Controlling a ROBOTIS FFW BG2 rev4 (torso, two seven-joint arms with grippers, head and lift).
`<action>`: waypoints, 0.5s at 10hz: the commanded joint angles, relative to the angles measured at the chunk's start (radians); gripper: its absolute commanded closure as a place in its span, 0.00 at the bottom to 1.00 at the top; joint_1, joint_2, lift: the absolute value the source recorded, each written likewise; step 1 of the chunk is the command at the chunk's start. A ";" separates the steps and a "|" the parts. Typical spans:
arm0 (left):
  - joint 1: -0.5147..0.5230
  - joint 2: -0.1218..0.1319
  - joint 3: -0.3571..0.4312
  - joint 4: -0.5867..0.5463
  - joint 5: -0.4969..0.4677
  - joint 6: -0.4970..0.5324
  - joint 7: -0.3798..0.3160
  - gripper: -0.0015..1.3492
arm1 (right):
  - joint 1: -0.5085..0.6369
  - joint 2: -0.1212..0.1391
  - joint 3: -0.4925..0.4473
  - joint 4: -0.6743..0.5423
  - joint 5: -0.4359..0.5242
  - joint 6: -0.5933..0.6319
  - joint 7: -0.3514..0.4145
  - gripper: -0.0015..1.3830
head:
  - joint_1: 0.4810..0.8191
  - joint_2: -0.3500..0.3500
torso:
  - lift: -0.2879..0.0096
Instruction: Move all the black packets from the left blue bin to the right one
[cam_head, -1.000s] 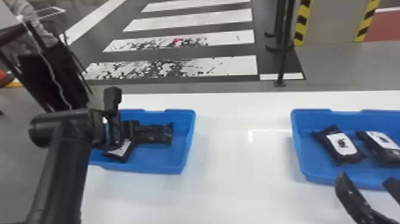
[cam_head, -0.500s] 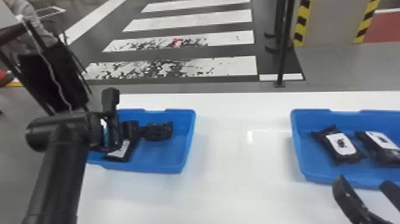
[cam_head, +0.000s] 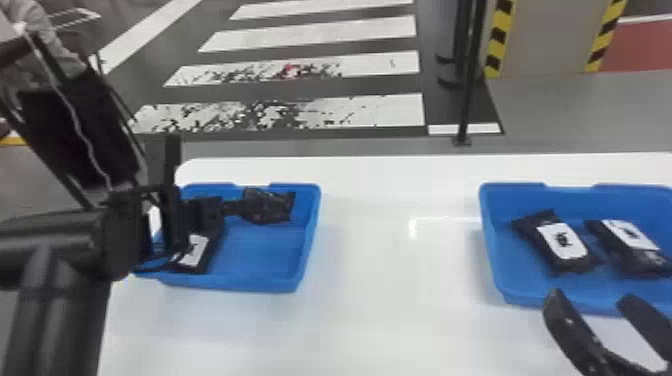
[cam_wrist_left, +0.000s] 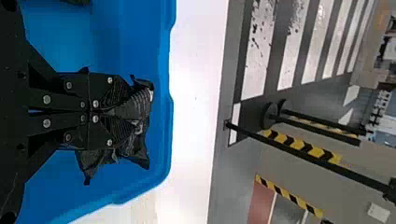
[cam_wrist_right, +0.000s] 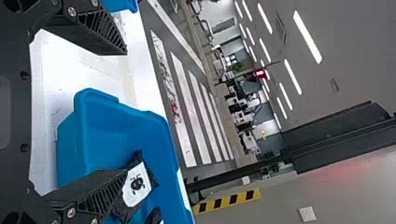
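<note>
Head view: the left gripper pinches a black packet at one o'clock in the left bin; another packet lies at eight. The right gripper waits at six o'clock of the right bin.

Left wrist view: fingers squeeze the packet.

Right wrist view: fingers spread.

left bin and right bin apart on table, packet in left, two packets in right
</note>
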 joint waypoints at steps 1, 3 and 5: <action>0.104 -0.008 0.010 -0.157 0.088 -0.026 0.000 0.89 | -0.017 -0.002 0.014 0.000 -0.020 0.004 0.017 0.10 | 0.63 0.76 | 0.35; 0.217 -0.048 0.008 -0.299 0.184 -0.092 -0.002 0.89 | -0.049 -0.008 0.045 0.000 -0.052 0.006 0.052 0.10 | 0.63 0.71 | 0.35; 0.266 -0.069 -0.044 -0.331 0.270 -0.180 -0.008 0.89 | -0.085 -0.015 0.085 0.017 -0.074 0.018 0.074 0.10 | 0.63 0.67 | 0.35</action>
